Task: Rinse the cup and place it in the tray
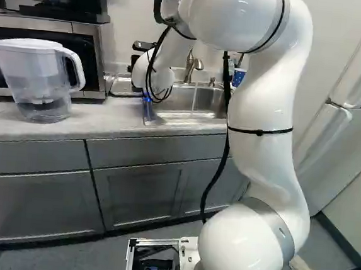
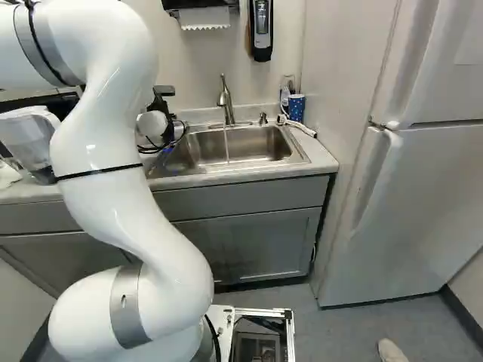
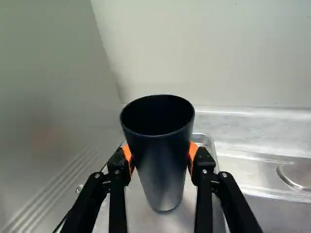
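Black cup (image 3: pixel 159 160), mouth up, between orange pads (image 3: pixel 127 154) of the hand (image 2: pixel 161 104)

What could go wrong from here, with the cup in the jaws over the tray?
The cup tapers to a narrow base, so it may tip if the jaws part before it stands flat. Whether it touches the tray is unclear; early release could drop it. Water runs from the faucet and might be left on.

Black cup (image 3: pixel 163 160), white-speckled blue container (image 2: pixel 296 109)
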Tool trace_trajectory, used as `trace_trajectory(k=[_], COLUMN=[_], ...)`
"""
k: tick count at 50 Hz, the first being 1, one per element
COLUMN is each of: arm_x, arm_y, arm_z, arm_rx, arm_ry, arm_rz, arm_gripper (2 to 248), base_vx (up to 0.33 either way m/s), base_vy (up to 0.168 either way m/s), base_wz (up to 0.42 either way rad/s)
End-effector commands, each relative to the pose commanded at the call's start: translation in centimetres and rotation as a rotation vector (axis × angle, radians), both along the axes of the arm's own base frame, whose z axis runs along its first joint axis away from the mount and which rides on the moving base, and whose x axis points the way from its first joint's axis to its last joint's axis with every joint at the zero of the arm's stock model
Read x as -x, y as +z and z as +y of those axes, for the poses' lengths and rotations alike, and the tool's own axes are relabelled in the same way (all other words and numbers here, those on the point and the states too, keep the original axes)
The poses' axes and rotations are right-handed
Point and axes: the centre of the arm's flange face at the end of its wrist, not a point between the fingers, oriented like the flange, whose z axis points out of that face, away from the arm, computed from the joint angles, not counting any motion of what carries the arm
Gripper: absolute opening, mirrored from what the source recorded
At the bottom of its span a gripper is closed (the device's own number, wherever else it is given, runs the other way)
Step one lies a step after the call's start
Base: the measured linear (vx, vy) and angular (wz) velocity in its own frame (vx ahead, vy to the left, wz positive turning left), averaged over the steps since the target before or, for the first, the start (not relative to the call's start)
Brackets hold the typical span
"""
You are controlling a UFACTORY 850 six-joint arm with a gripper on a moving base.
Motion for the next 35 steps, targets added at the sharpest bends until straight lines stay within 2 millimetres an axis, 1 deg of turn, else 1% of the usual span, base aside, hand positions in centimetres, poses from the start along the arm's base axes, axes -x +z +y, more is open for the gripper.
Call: trace_trajectory(k=[21,22,26,27,31,32,35], arm_x=[0.00,0.00,0.00,0.00,0.00,0.00,0.00], arm_y=[0.00,0.00,0.00,0.00,0.00,0.00,0.00], arm_z=[0.00,0.00,0.00,0.00,0.00,0.00,0.00], arm_rx=[0.000,0.000,0.000,0.000,0.000,0.000,0.000], arm_ry=[0.000,0.000,0.000,0.000,0.000,0.000,0.000], arm_rz=[0.000,0.000,0.000,0.000,0.000,0.000,0.000], arm_gripper=[125,129,129,159,159,194,194], base_vx=[0.000,0.000,0.000,0.000,0.000,0.000,0.000], base_vy=[0.000,0.000,0.000,0.000,0.000,0.000,0.000], base_wz=[0.000,0.000,0.000,0.000,0.000,0.000,0.000])
